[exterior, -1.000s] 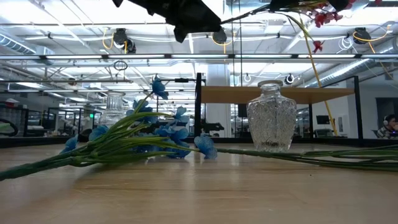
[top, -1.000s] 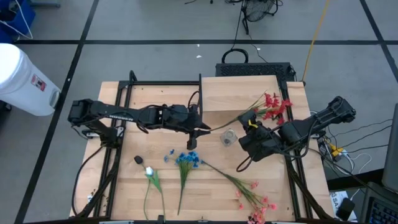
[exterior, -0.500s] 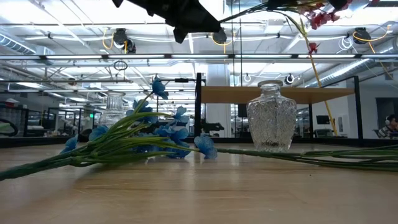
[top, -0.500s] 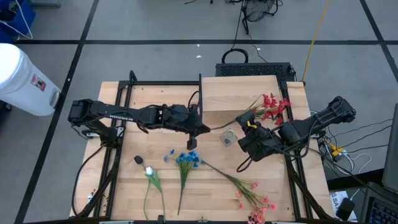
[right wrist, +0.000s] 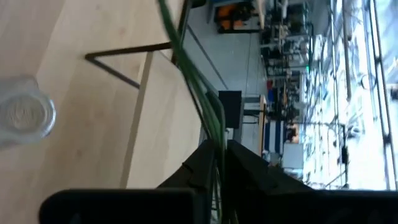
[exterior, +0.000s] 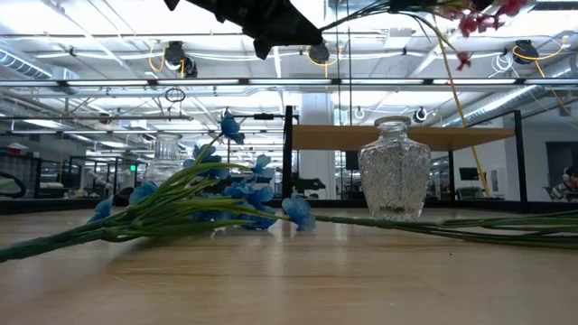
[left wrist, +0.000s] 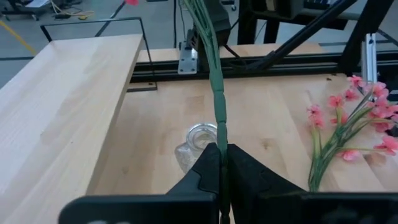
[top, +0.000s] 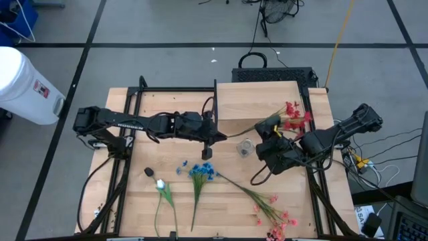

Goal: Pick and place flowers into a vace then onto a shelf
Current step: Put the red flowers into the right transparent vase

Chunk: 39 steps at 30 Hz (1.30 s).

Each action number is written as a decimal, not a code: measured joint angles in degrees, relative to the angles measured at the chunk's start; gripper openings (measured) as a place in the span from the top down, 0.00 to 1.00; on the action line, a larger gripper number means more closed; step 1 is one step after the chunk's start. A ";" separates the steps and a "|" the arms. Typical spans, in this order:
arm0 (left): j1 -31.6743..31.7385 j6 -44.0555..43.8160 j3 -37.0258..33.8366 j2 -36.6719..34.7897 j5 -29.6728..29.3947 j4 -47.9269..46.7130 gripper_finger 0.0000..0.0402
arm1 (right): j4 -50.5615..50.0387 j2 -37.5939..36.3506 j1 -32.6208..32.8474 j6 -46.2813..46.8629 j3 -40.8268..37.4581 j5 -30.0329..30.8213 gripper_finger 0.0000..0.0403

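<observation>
Stem: red spray (top: 292,115) held aloft over vase (top: 245,148) and shelf (top: 257,99) | Hands: left hand (top: 212,138) and right hand (top: 269,132) both clamped on stalk | Risk: we judge opposed pulls could bend it, missing the vase mouth.

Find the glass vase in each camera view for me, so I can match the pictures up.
High view: the vase stands mid-table, in front of the shelf.
Low view: vase right of centre, upright, with the shelf behind.
Left wrist view: vase just beyond the fingers.
Right wrist view: vase at the left edge.
Shared landmark: the shelf.
</observation>
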 joint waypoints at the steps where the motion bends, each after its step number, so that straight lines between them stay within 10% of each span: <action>1: 0.06 0.06 0.00 0.00 -0.42 -0.16 0.97 | -0.02 0.00 0.00 0.60 0.00 0.14 0.90; 20: 0.80 0.63 0.02 -0.04 -1.19 2.37 0.97 | 1.02 -1.12 6.07 8.72 -0.02 20.47 0.68; 39: 1.79 -0.02 -0.07 -0.02 -1.33 12.56 0.97 | 4.74 -10.75 16.16 26.87 0.02 21.39 0.56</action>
